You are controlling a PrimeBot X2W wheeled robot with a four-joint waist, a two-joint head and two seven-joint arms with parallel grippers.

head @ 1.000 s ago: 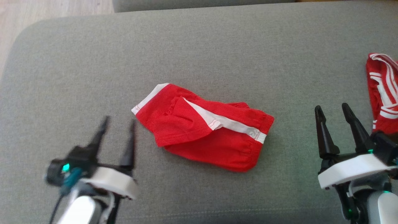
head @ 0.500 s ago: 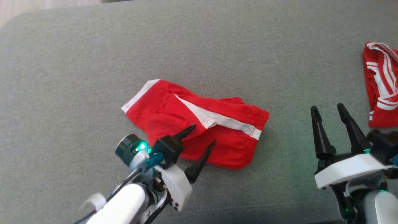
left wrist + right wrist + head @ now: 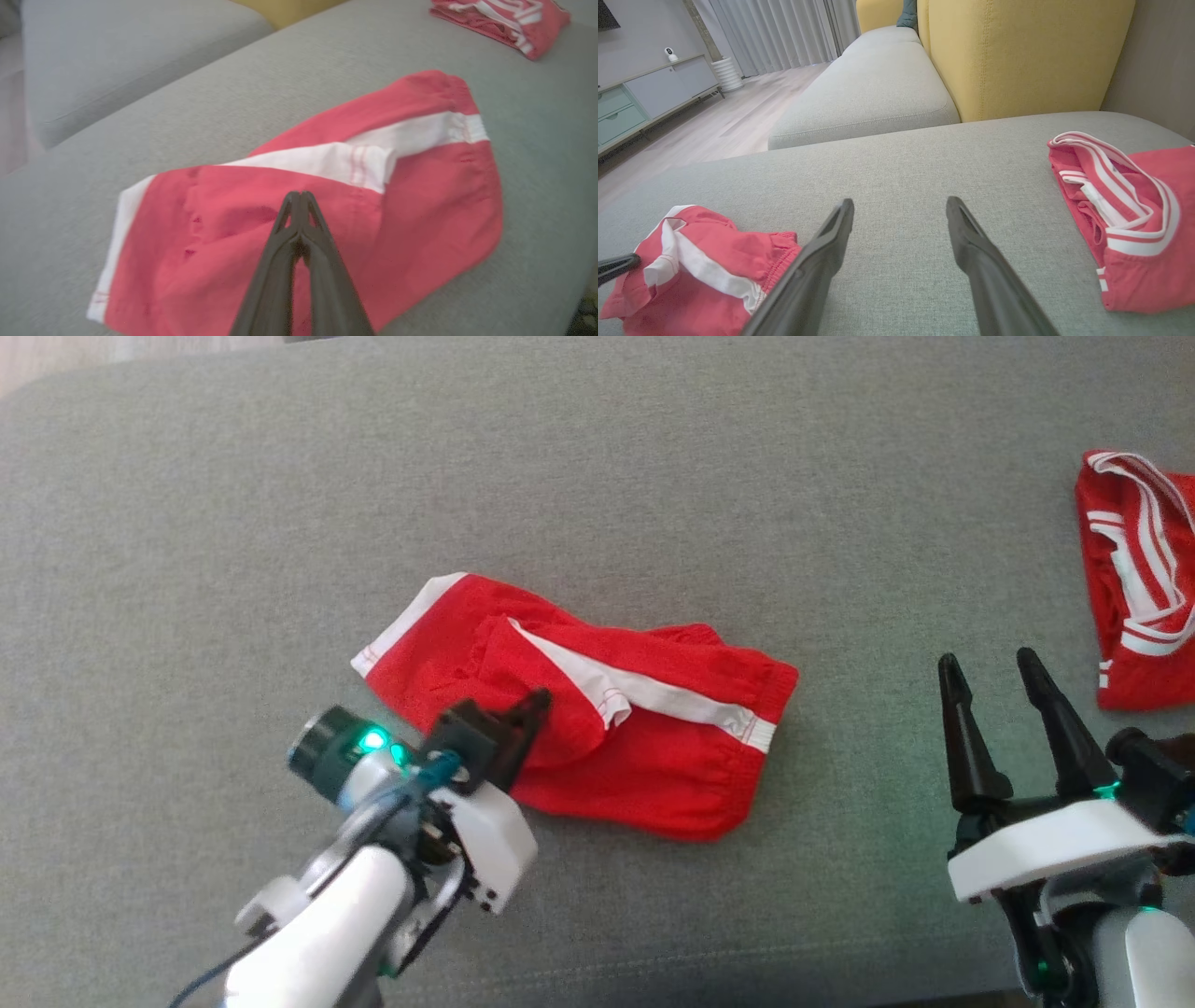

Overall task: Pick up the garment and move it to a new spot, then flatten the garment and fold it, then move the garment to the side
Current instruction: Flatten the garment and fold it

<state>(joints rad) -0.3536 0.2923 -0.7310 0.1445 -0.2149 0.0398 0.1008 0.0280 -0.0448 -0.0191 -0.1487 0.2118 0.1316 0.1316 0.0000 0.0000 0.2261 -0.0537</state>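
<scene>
My left tool [image 3: 535,702] is down on the garment [image 3: 653,747], its 2 dark fingers pressed together with no gap between them. The tips sit on the near-left flap of the red cloth, and the fabric does not bulge up around them there, so I do not read this as a pinch on the garment. In the left wrist view the left tool [image 3: 299,197] shows the same closed pair of fingers, its tips on the red cloth just near of the white stripe.

The garment is a pair of red shorts with a white band. It lies crumpled and partly doubled over itself around the middle of the grey sofa seat [image 3: 653,476], its long side running from far left to near right. From the right wrist camera the garment [image 3: 714,261] lies at the lower left.

My right tool [image 3: 990,658] hovers wide open over bare cushion, well to the right of the garment, fingers pointing to the far side and touching nothing. Its own camera shows the right tool [image 3: 900,201] with a broad gap between the fingers.

A second red piece with white stripes [image 3: 1139,616] lies bunched at the right edge of the seat, just right of that open tool. A yellow backrest [image 3: 1017,56] stands beyond the seat.
</scene>
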